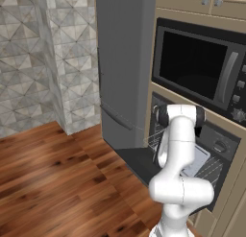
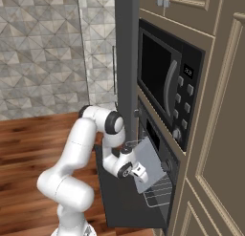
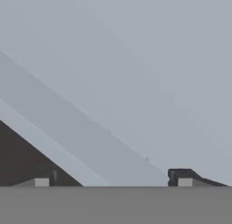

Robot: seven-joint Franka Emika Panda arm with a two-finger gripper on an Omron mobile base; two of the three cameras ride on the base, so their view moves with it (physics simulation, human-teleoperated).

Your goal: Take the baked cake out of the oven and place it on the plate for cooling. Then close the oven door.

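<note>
Oven door (image 2: 117,201) lay folded down flat, with wire racks (image 2: 160,192) and a pale grey tray (image 2: 146,166) showing inside the oven (image 1: 211,154). Gripper (image 3: 113,181) pressed close over tray, fingertips (image 3: 183,177) wide apart, grasping nothing visible. Cake could not be made out.

Floor (image 1: 53,178): red-brown wood planks w/ dark knots; wall (image 1: 29,53): grey-beige tiles in triangular geometric pattern; tall flat-fronted fridge (image 1: 122,63): plain mid-grey; built-in oven (image 1: 216,149): black front w/ steel-grey knob; dropped oven door (image 2: 119,201): dark charcoal inside; flat rectangular tray (image 2: 148,164): pale grey, same pale grey w/ a lighter diagonal band in hand view (image 3: 136,82); wire racks (image 2: 160,192): light grey; microwave (image 1: 202,68): black window, grey handle & buttons; panelled cabinets (image 2: 225,134): tan-brown; robot arm (image 1: 178,149): white w/ dark joints.
</note>
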